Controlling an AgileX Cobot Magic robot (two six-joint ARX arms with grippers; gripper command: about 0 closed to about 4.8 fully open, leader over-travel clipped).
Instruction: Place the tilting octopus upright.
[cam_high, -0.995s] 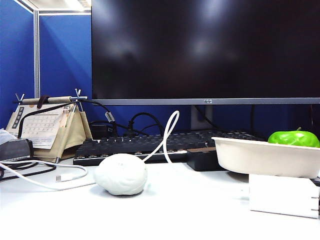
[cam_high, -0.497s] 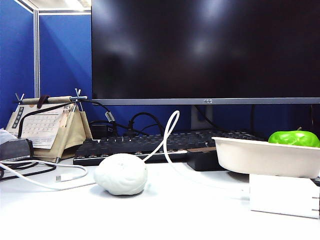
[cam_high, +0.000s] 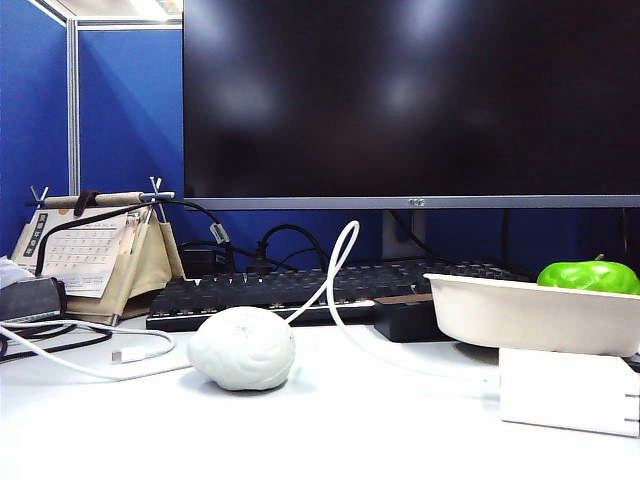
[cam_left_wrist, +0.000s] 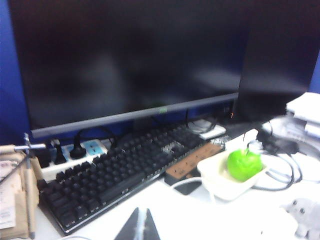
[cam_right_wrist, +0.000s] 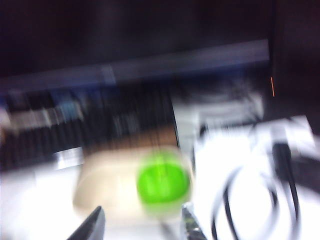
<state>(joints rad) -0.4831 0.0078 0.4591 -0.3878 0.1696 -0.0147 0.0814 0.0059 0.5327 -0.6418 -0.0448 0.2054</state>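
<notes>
The octopus (cam_left_wrist: 306, 216), a light-gray plush with small dark eyes, shows only partly at the edge of the left wrist view, on the white desk near the bowl. It is out of view in the exterior view. My left gripper (cam_left_wrist: 141, 223) is shut, its two dark tips pressed together with nothing between them, over bare desk in front of the keyboard. My right gripper (cam_right_wrist: 142, 225) is open and empty in a blurred view, its fingers (cam_right_wrist: 94, 225) apart in front of the bowl. Neither gripper appears in the exterior view.
A white brain-shaped ball (cam_high: 242, 347) lies on the desk in front of a black keyboard (cam_high: 290, 290) and a large monitor (cam_high: 410, 100). A cream bowl (cam_high: 520, 312) holding a green apple (cam_high: 588, 276) sits behind a white box (cam_high: 565, 390). White cables (cam_high: 335, 270), a calendar stand (cam_high: 90, 255).
</notes>
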